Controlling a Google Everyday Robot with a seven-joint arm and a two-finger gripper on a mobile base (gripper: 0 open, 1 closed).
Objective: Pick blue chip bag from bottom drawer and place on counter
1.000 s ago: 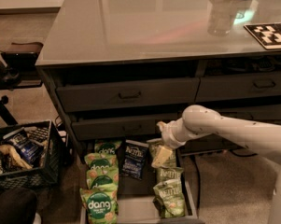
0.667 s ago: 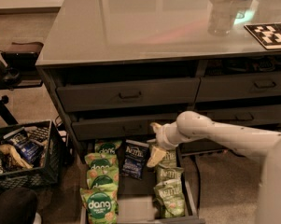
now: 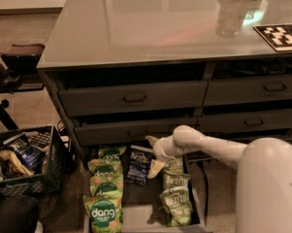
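Just beside blue chip bag: jaws apart; green bags flanking.

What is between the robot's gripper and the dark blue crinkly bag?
Nothing; in the camera view the gripper hangs beside the blue chip bag, over the grey drawer.

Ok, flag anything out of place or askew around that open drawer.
Nothing looks spilled or damaged. The one oddity is in the bottom drawer: the blue chip bag lies alone in the middle row, slightly tilted, with bare drawer floor in front of it. The gripper hangs just right of the bag.
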